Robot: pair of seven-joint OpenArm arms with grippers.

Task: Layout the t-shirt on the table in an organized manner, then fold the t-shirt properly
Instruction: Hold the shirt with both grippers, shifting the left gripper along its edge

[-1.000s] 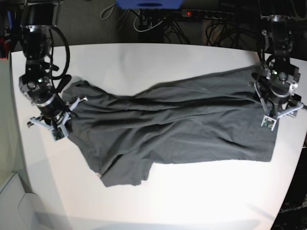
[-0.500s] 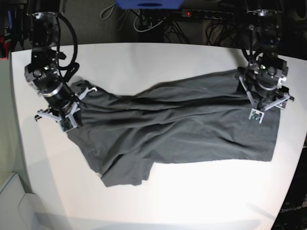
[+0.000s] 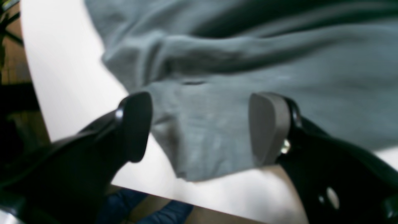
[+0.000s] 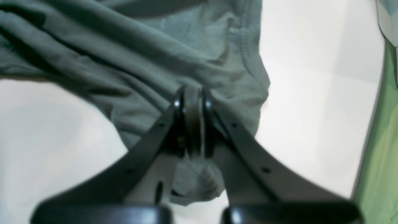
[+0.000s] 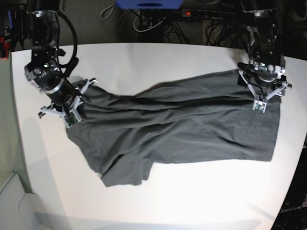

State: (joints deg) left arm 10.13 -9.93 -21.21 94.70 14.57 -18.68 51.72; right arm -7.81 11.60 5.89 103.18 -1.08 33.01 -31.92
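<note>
The dark grey t-shirt [image 5: 182,124] lies spread lengthwise and wrinkled across the white table [image 5: 144,62]. At the shirt's right end, my left gripper [image 5: 265,92] hangs over the far corner. In the left wrist view this gripper [image 3: 202,127] is open, and a corner of the t-shirt [image 3: 248,62] lies on the table [image 3: 62,62] under the gap. At the shirt's left end, my right gripper [image 5: 72,104] hovers empty above the cloth. The right wrist view shows it [image 4: 192,102] shut on nothing, with the t-shirt [image 4: 124,46] lying below its fingertips.
A power strip [image 5: 201,14] and cables lie beyond the table's far edge, next to a blue object [image 5: 148,4]. The table's edge runs close below the left gripper in its wrist view. A green surface [image 4: 379,155] borders the table on the right wrist side.
Both arms moved toward the table's far edge. The left gripper slid back along the shirt's right end. The right gripper moved back and to the right, and the shirt's left edge stayed about where it was.
</note>
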